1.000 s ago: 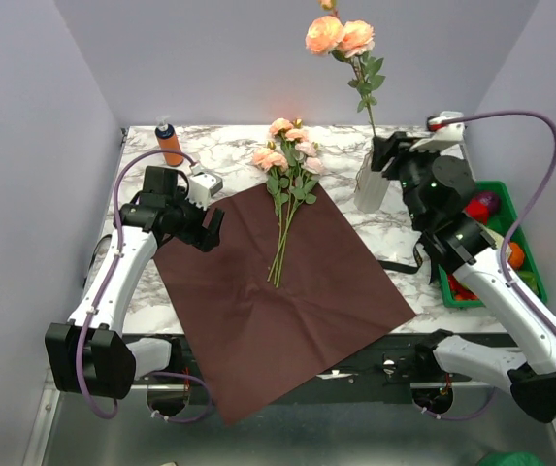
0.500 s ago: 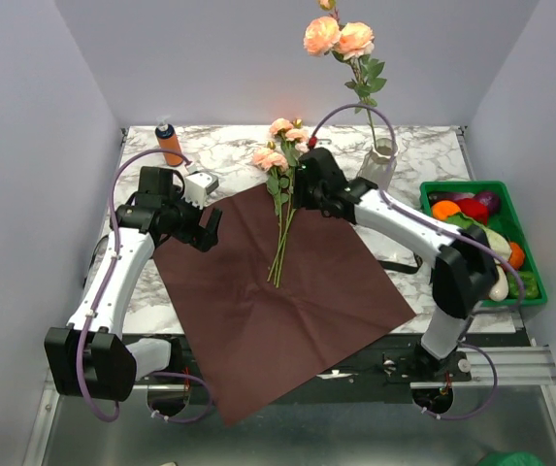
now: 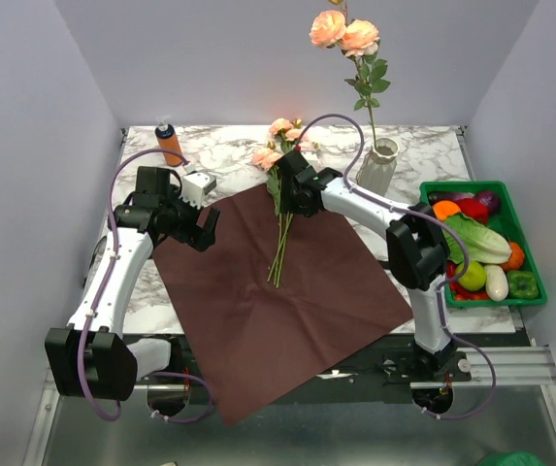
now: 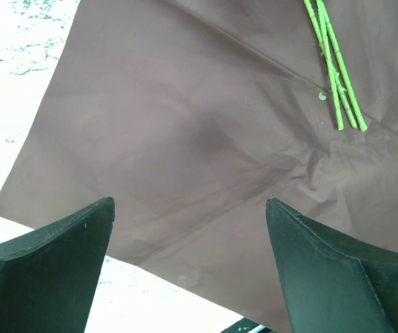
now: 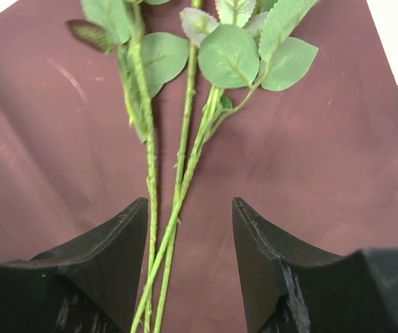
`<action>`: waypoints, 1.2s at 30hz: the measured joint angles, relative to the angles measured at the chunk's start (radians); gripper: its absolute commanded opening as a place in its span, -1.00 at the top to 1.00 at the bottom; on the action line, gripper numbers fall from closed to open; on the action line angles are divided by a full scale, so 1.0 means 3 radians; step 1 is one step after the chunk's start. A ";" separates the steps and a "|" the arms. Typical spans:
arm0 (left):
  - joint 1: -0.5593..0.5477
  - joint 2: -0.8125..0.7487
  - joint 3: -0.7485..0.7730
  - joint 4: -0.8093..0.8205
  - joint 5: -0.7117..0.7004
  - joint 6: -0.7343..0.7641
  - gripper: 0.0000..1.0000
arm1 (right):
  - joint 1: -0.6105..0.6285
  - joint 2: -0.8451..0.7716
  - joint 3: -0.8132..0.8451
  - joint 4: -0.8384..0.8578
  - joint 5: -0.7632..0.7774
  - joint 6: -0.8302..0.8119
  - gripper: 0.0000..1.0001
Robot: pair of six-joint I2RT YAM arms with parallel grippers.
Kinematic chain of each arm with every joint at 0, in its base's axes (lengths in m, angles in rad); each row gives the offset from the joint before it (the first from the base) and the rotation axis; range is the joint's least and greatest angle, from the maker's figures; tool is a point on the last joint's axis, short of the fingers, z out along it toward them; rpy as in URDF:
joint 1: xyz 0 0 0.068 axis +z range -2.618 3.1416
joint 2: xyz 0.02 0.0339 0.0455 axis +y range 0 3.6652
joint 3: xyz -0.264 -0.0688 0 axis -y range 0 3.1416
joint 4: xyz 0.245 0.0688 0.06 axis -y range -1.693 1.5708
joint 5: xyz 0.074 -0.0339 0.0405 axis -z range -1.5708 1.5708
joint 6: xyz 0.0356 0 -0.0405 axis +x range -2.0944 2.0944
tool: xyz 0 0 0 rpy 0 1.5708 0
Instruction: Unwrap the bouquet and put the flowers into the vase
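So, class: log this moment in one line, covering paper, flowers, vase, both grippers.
paper: spread flat | flowers: loose, stems on paper | vase: holds a rose stem | left gripper: open over paper | right gripper: open astride flowers

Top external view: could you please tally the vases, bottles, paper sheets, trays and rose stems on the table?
White vase: 1
Orange bottle: 1
Dark red paper sheet: 1
Green produce tray: 1
Rose stems lying on the paper: 3
Rose stem in the vase: 1
Total: 8
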 measured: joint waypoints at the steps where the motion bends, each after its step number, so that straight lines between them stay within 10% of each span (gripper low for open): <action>1: 0.0004 0.0001 0.0000 0.0001 0.0000 0.0005 -0.98 | -0.0009 0.0053 0.0058 -0.0036 0.0013 0.0025 -0.18; 36: 0.0235 0.0144 -0.0127 0.0020 0.0182 0.0209 -0.97 | -0.0252 0.0465 0.0523 -0.0248 0.0106 0.0174 -0.07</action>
